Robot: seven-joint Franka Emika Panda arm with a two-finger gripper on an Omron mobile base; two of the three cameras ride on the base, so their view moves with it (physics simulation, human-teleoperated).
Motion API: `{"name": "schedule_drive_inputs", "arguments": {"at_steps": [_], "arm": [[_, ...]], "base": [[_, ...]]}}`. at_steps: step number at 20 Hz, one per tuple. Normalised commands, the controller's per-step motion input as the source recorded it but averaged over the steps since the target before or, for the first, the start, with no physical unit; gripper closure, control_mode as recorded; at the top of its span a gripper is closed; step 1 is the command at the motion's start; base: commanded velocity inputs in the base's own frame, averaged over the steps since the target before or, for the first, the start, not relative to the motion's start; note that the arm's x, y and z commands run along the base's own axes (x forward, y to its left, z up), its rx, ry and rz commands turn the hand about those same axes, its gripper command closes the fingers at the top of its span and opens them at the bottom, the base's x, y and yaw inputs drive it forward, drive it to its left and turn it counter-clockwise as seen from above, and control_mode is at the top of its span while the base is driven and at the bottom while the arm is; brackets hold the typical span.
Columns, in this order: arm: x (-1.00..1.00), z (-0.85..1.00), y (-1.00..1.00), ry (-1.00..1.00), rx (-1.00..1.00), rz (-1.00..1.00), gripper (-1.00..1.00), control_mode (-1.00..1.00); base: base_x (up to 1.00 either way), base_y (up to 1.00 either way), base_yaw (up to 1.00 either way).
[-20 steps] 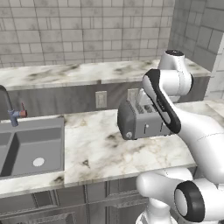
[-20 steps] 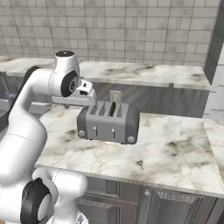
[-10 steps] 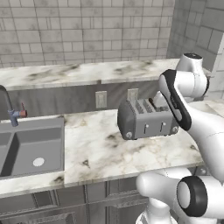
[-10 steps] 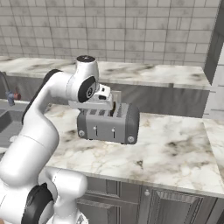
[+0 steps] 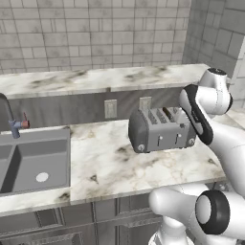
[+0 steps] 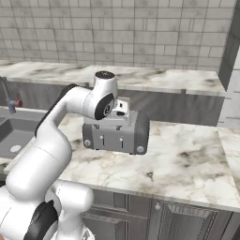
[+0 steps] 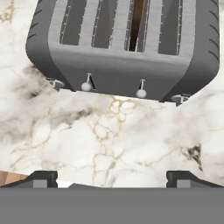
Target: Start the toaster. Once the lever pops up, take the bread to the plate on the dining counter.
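Landmark: the toaster [image 5: 160, 131], standing on the marble worktop [image 5: 103, 162] toward its right half.

Left of the toaster, well apart: the sink [image 5: 28, 160] and faucet [image 5: 12, 122]. Nothing between them and the toaster but bare marble.

At the toaster: four slots on top. In the hand view the third slot from the left holds the bread [image 7: 137, 19], a dark brown edge sunk between the slot walls. Two small levers [image 7: 141, 93] and [image 7: 86, 86] stick out of the long face nearest the camera; whether they sit up or down I cannot tell.

The claw [image 7: 111, 177] hangs above the worktop on the lever side of the toaster, jaws spread about as wide as they go, holding nothing. From the right base view the hand [image 6: 121, 108] sits over the toaster's top edge.

Risks as I judge them:
- Two levers close together; a wide-open claw could press the wrong one, or both, and start the empty pair.
- A push with sideways force could slide the toaster along the smooth marble instead of latching the lever.
- The bread sits deep in a narrow slot; reaching in before it rises means fingers striking the slot walls.

Right of the toaster: the arm's own links crowd that end, so little room to swing there.
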Motion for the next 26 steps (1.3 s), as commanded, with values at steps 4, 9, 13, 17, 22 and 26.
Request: {"name": "schedule_drive_inputs", "arguments": {"at_steps": [4, 9, 13, 17, 22, 26], "arm": [[0.1, -0.33, -0.18, 0.0, 0.0, 0.03, -1.0, -1.0], [0.22, -0.15, -0.14, 0.0, 0.0, 0.02, -1.0, -1.0], [0.36, -0.11, 0.03, 0.0, 0.0, 0.0, -1.0, -1.0], [0.29, -0.1, 0.02, 0.0, 0.0, 0.0, -1.0, -1.0], [0.29, -0.2, 0.0, 0.0, 0.0, 0.0, -1.0, -1.0], [0.27, -0.25, 0.0, 0.0, 0.0, 0.0, -1.0, -1.0]], "base": [[0.0, 0.0, 0.0], [0.0, 0.0, 0.0], [0.0, 0.0, 0.0], [0.0, 0.0, 0.0], [0.0, 0.0, 0.0], [0.0, 0.0, 0.0]]}}
